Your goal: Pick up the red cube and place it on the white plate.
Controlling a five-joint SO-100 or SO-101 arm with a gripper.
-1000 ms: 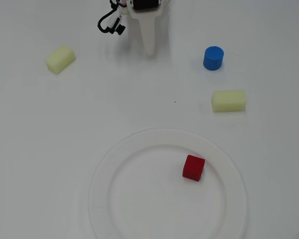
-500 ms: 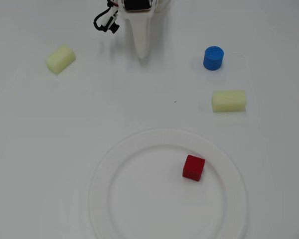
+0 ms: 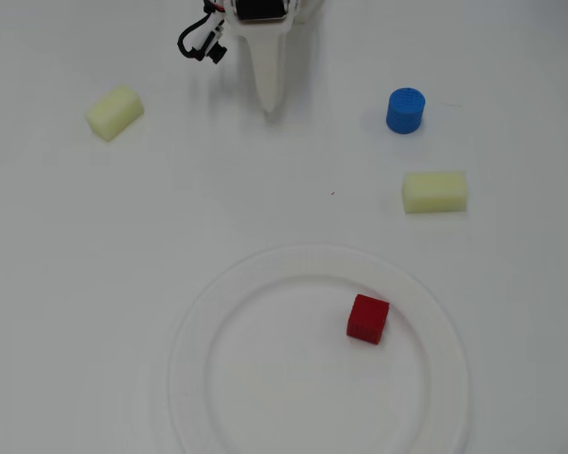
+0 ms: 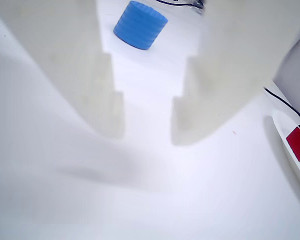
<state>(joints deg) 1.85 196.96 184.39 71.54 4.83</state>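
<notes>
Overhead view: red cube [image 3: 367, 318] on white plate [image 3: 218, 378].

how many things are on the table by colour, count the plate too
red: 1, the red cube, lying on the white plate
blue: 1, the blue cylinder
pale yellow: 2, one pale yellow block at the left of the overhead view, another pale yellow block at the right
white: 1, the white plate
total: 5
</notes>
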